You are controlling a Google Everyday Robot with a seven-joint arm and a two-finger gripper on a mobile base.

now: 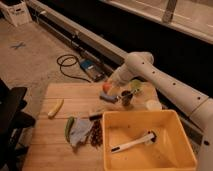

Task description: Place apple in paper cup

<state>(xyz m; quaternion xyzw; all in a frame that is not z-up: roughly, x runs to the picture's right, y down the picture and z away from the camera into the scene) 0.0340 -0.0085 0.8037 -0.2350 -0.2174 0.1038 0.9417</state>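
Over the table (45, 150), jaws clamped on apple (106, 86); dark cup (126, 97) between it and paper cup (153, 104).

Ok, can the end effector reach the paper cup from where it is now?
Probably yes: the end effector, shut on the apple, sits near the paper cup; only the dark cup stands between them.
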